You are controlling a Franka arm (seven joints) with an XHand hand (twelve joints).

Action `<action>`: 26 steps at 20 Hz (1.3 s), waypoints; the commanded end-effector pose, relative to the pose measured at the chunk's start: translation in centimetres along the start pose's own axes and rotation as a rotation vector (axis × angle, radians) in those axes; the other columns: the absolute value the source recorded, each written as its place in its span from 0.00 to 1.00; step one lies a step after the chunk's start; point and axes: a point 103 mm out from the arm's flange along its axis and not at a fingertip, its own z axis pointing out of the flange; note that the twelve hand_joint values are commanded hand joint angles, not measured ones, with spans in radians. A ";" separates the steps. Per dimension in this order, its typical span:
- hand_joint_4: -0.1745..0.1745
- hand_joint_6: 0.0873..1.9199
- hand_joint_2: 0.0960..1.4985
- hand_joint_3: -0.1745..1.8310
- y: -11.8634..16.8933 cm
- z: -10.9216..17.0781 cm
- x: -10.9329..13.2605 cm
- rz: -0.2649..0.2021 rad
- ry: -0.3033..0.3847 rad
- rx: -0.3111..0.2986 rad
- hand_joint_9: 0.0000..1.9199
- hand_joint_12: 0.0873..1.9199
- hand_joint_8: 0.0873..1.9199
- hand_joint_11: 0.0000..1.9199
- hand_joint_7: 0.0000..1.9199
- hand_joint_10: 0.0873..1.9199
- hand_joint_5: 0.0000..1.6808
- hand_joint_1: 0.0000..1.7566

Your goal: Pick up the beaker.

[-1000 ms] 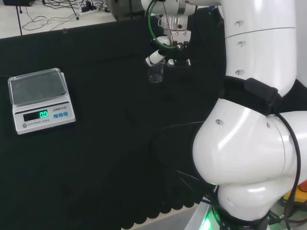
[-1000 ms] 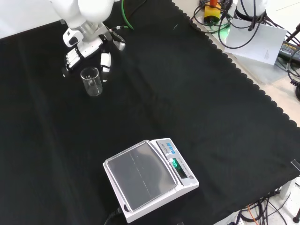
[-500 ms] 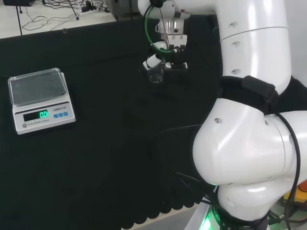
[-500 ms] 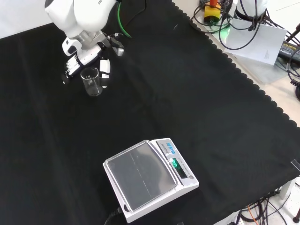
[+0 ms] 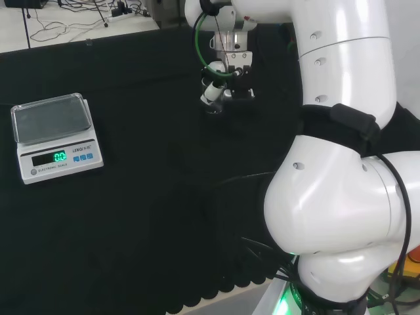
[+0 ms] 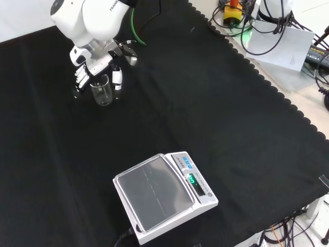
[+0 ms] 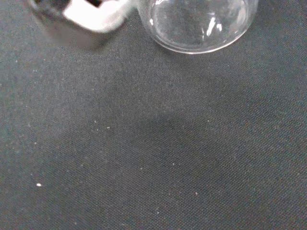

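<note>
A small clear glass beaker (image 6: 102, 91) stands upright on the black cloth, at the upper left of the front view. The hand (image 6: 97, 66) has come down over it. Its fingers (image 6: 81, 80) hang to the beaker's left and the thumb (image 6: 117, 77) to its right, both relaxed and not closed on the glass. In the head view the hand (image 5: 226, 84) covers most of the beaker (image 5: 213, 107). The wrist view has the beaker's round bottom (image 7: 199, 24) close by, with a blurred part of the hand (image 7: 84, 19) beside it.
A white electronic scale (image 6: 162, 195) with a lit green display sits at the near side of the front view, well away from the beaker; it is at the left of the head view (image 5: 56, 134). The arm's big white links (image 5: 341, 197) stand at the head view's right.
The hand has lowered and slid over the beaker, so its fingers and thumb now flank the glass. The beaker and the scale have stayed put.
</note>
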 end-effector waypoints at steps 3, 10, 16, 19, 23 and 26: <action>0.56 0.55 0.34 0.46 -0.2 0.1 0.6 0.020 -0.052 -0.093 0.38 0.63 0.46 0.38 0.21 0.37 0.25 0.66; 0.03 0.67 0.54 0.40 -0.2 0.0 0.2 0.030 -0.027 -0.149 0.46 0.45 0.70 0.60 0.30 0.54 0.50 0.65; 0.00 0.67 0.55 0.40 -0.5 -1.2 0.0 0.028 -0.027 -0.171 0.46 0.43 0.74 0.59 0.32 0.60 0.52 0.64; 0.00 0.67 0.55 0.41 -1.1 -3.2 0.2 0.017 -0.035 -0.199 0.47 0.44 0.75 0.59 0.32 0.61 0.52 0.64; 0.00 0.67 0.54 0.42 -2.4 -6.6 0.8 -0.003 -0.048 -0.236 0.47 0.44 0.76 0.59 0.33 0.61 0.52 0.64; 0.00 0.67 0.54 0.42 -3.3 -8.3 1.3 -0.024 -0.062 -0.252 0.47 0.44 0.76 0.59 0.33 0.62 0.52 0.65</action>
